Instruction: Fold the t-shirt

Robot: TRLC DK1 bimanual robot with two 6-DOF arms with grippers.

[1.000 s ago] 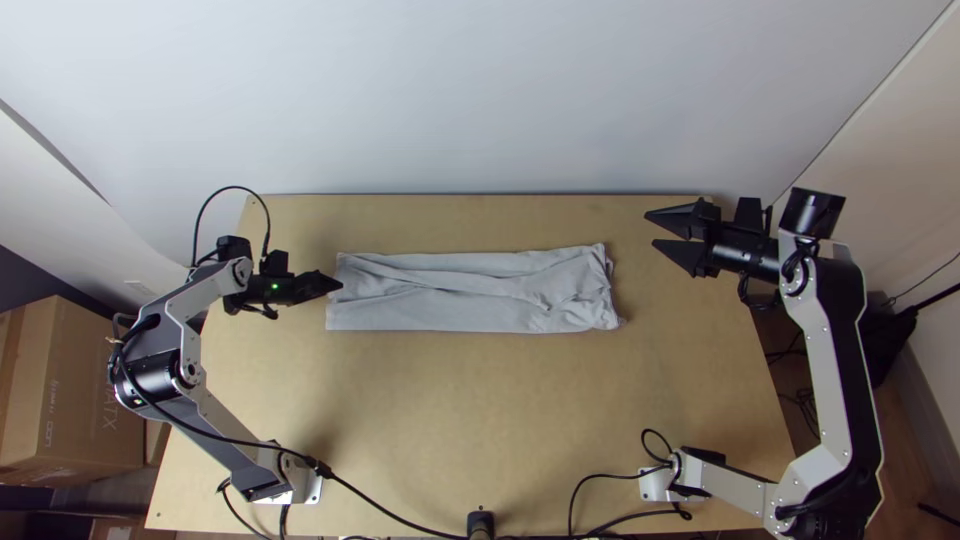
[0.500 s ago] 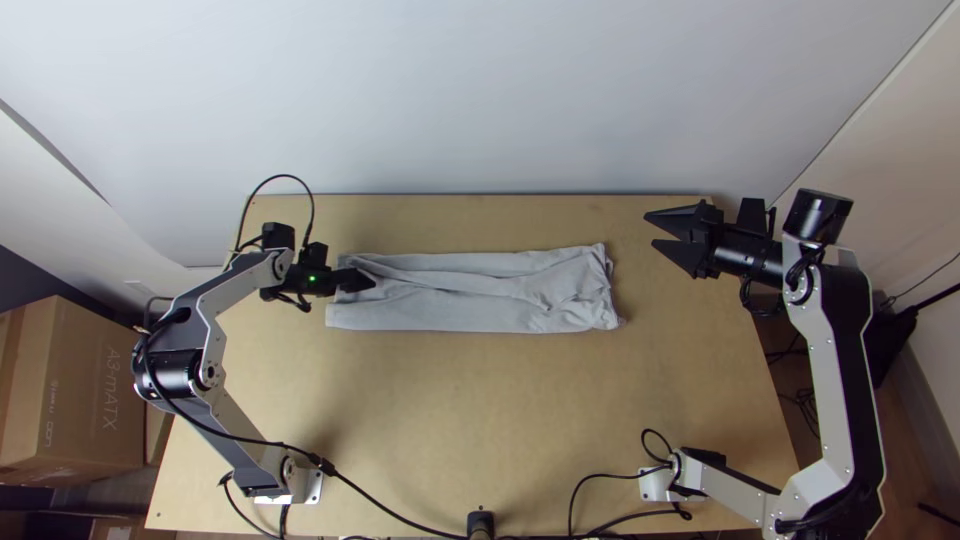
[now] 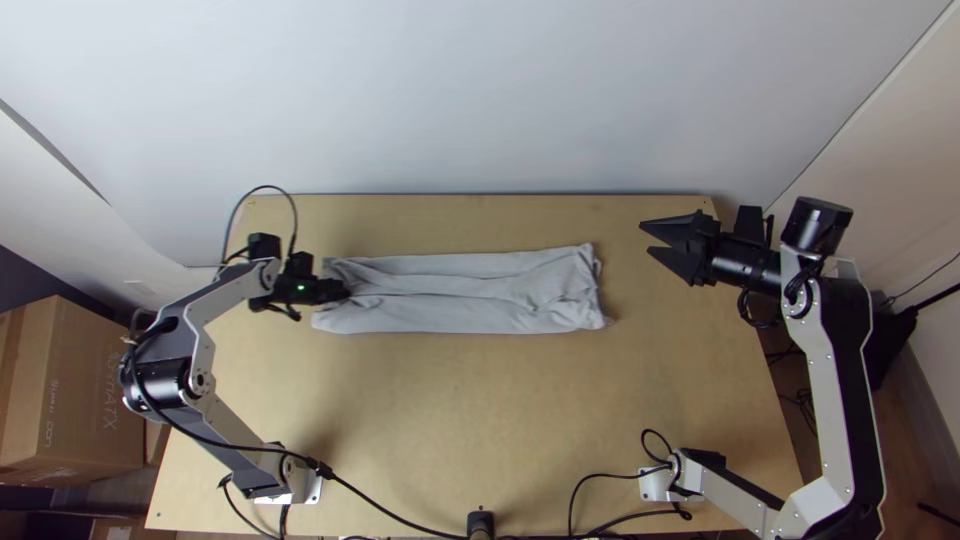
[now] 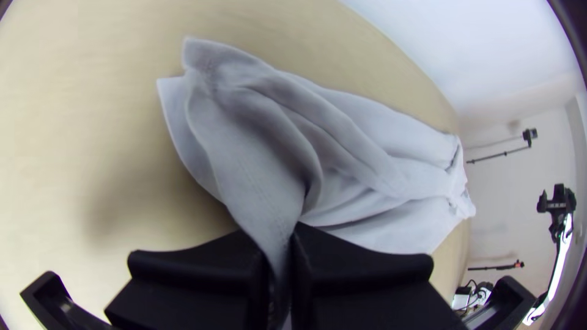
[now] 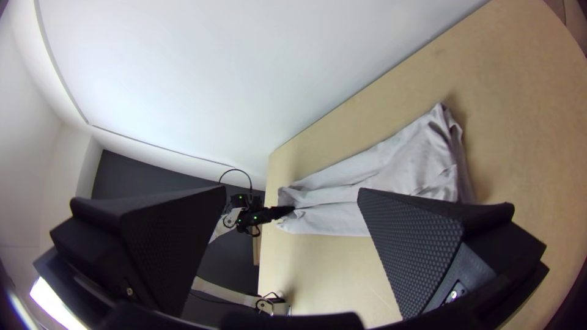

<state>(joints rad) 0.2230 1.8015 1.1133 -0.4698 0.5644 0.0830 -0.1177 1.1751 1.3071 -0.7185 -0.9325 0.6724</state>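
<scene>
- Basically, the pale grey t-shirt (image 3: 470, 290) lies on the light wooden table (image 3: 480, 420) as 1 long, narrow strip, running from the left arm's side toward the right arm's side.
- Creases run along its length, and its end toward the right arm is rumpled.
- The left gripper (image 3: 345, 291) is at the strip's other end, its 2 fingers clamped on the t-shirt.
- In the left wrist view, a pinched fold of cloth runs between the left gripper's (image 4: 280, 250) 2 black fingers, with loose folds fanning out from it and a free corner beside them.
- The right gripper (image 3: 646, 238) hangs past the rumpled end, high above the table, with its 2 fingers spread apart.
- In the right wrist view, a textured pad (image 5: 422, 244) shows on each finger of the right gripper.
- Behind the table's far edge stands a plain white wall (image 3: 480, 100); a cardboard box (image 3: 85, 390) sits off to the left.
</scene>
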